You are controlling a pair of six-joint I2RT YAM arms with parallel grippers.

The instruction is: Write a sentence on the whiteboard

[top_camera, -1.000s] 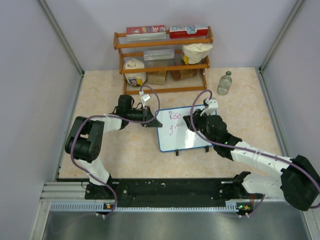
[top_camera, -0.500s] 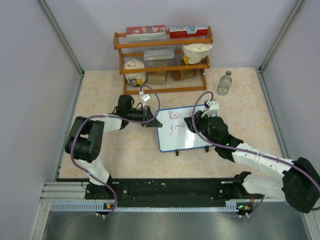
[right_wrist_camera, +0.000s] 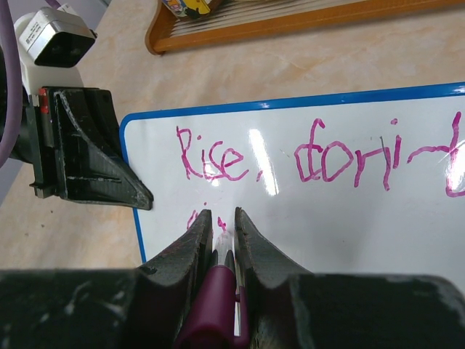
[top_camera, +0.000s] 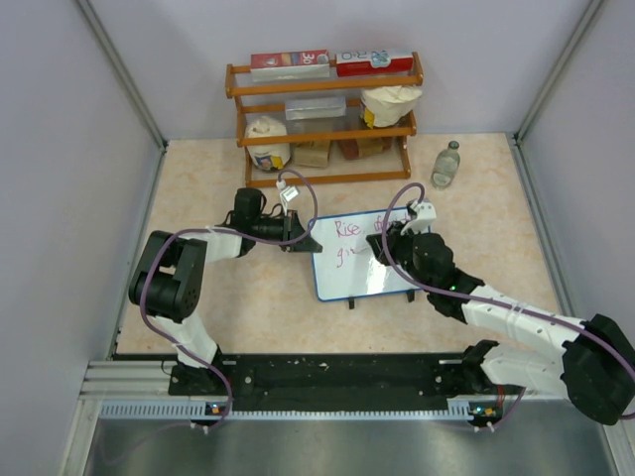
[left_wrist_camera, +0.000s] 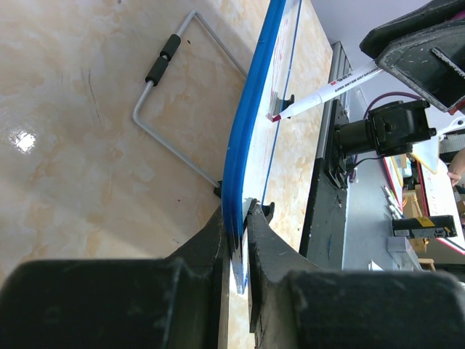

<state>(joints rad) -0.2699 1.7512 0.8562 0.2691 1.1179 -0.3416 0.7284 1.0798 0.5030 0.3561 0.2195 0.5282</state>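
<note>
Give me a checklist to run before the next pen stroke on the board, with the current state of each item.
1. Left pincer clamped on the board at its blue edge: ok.
2. Right pincer shut on the marker: ok.
3. Marker tip meeting the board face, seen from the left wrist: ok, as far as it shows.
4. First line, "Rise, don't", readable: ok.
5. Second line complete: not ok, only its start is written.
6. Bare white space to the right of that start: ok.
</note>
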